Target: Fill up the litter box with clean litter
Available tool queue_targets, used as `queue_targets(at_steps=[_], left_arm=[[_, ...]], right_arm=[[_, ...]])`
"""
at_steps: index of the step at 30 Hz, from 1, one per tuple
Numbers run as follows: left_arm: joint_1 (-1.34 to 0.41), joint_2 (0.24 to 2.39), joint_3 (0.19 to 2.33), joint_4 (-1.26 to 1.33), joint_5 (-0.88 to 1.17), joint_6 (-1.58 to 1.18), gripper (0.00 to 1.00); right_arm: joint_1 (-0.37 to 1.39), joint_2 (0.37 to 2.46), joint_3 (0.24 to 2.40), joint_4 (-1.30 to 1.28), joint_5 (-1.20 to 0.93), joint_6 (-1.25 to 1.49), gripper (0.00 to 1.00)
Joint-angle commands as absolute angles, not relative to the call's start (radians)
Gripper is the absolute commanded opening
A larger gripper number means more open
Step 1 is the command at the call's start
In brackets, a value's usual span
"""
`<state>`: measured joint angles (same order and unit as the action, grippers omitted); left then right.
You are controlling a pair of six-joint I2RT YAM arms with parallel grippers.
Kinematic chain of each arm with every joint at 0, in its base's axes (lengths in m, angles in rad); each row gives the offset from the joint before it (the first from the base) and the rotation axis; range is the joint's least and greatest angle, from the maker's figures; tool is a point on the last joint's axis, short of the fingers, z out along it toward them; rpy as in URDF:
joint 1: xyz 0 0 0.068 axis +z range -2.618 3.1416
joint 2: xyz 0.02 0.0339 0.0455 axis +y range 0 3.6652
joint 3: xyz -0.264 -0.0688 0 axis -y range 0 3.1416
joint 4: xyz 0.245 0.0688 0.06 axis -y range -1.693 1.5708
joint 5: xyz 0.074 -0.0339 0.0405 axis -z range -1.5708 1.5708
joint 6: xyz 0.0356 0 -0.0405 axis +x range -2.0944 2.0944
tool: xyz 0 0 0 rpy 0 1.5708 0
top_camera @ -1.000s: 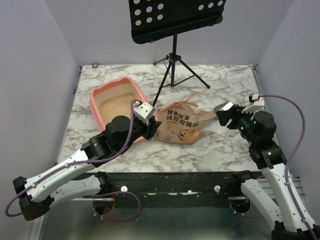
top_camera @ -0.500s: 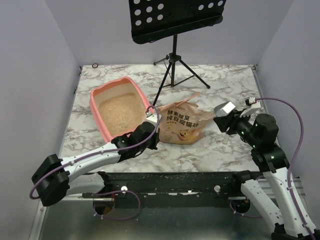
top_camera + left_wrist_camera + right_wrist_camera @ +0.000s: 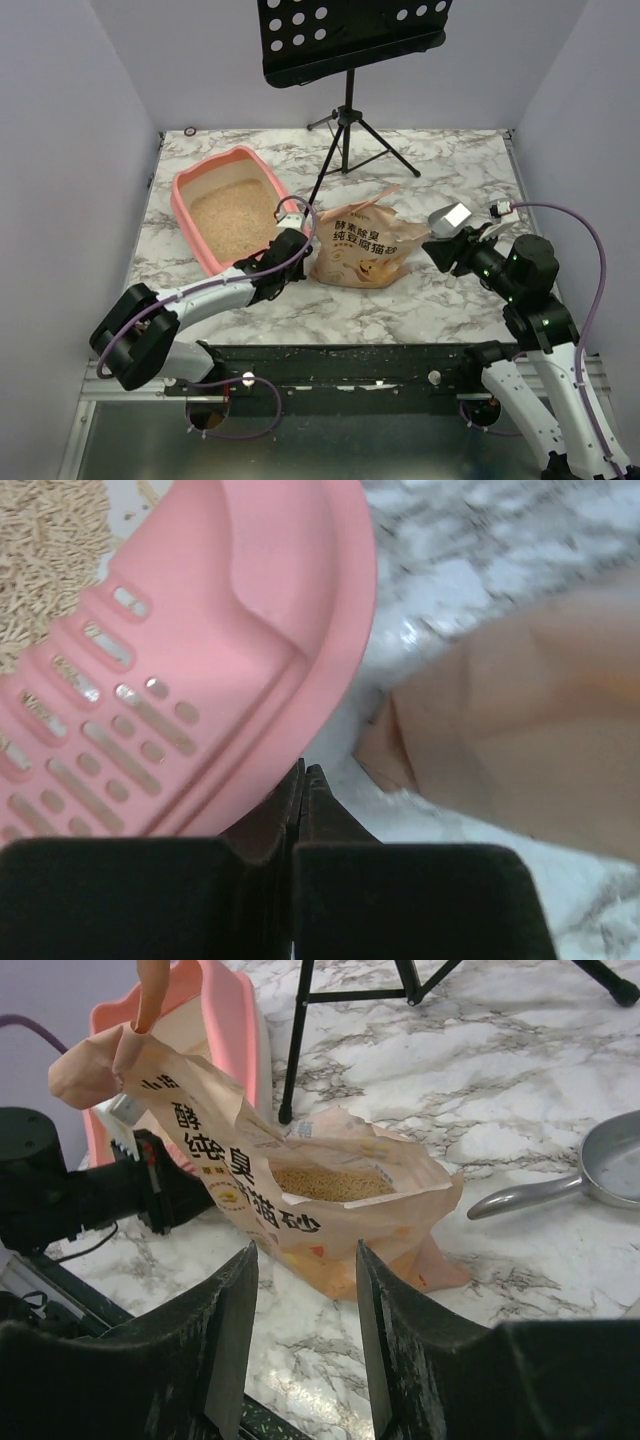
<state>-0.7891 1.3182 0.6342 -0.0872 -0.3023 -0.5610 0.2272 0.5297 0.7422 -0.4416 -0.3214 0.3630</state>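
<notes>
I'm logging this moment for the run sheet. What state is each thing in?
litter box: on the table, partly filled
clean litter: loose layer in the box
bag: open, litter inside, unheld
left end effector: shut, tips at the box's rim
right end effector: open, empty, facing the bag
metal scoop: lying on the table, unheld
music stand: upright

Just ahead of the left gripper (image 3: 305, 780), whose jaws are black, the litter box (image 3: 181, 205) is salmon-pink, its clean litter (image 3: 232, 215) beige-tan. The bag (image 3: 365, 250) is orange-tan with dark Chinese characters. The worktop (image 3: 440, 165) is white marble veined grey.
</notes>
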Motion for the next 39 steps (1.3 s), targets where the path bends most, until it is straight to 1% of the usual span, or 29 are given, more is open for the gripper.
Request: queue_targets(at_steps=[1, 9, 13, 16, 19, 20, 22, 23, 24, 27, 28, 33, 35, 39], left_arm=[[-0.678, 1.376, 0.699, -0.075, -0.514, -0.532, 0.00], [-0.549, 1.557, 0.821, -0.005, -0.537, -0.480, 0.00], [-0.433, 1.629, 0.865, 0.064, -0.494, -0.476, 0.00], [-0.414, 1.626, 0.842, 0.181, -0.428, -0.437, 0.00], [-0.423, 1.534, 0.773, 0.268, -0.231, -0.448, 0.00], [-0.436, 1.479, 0.726, 0.329, -0.157, -0.456, 0.04], [-0.463, 1.387, 0.664, 0.409, -0.034, -0.469, 0.24], [-0.472, 1.350, 0.651, 0.423, 0.035, -0.472, 0.30], [-0.474, 1.326, 0.644, 0.425, 0.111, -0.472, 0.33], [-0.483, 1.249, 0.624, 0.419, 0.276, -0.457, 0.36], [-0.489, 1.223, 0.615, 0.401, 0.293, -0.440, 0.37], [-0.557, 1.092, 0.568, 0.383, 0.253, -0.321, 0.41], [-0.561, 1.092, 0.575, 0.394, 0.297, -0.302, 0.42], [-0.578, 1.115, 0.618, 0.338, 0.360, -0.258, 0.41]], right_arm=[[0.227, 0.523, 0.718, -0.417, -0.365, 0.379, 0.52], [0.232, 0.523, 0.701, -0.402, -0.350, 0.387, 0.52], [0.235, 0.517, 0.700, -0.422, -0.331, 0.382, 0.57], [0.235, 0.522, 0.692, -0.426, -0.287, 0.374, 0.59], [0.235, 0.532, 0.693, -0.436, -0.275, 0.359, 0.60], [0.236, 0.532, 0.693, -0.433, -0.270, 0.357, 0.61], [0.236, 0.538, 0.689, -0.422, -0.258, 0.357, 0.61], [0.236, 0.545, 0.693, -0.420, -0.261, 0.356, 0.62], [0.236, 0.551, 0.696, -0.420, -0.268, 0.351, 0.62], [0.236, 0.563, 0.696, -0.414, -0.288, 0.348, 0.62], [0.236, 0.563, 0.693, -0.410, -0.301, 0.351, 0.62], [0.236, 0.566, 0.664, -0.382, -0.344, 0.354, 0.62], [0.236, 0.574, 0.661, -0.377, -0.366, 0.351, 0.62], [0.236, 0.565, 0.652, -0.382, -0.387, 0.351, 0.62]])
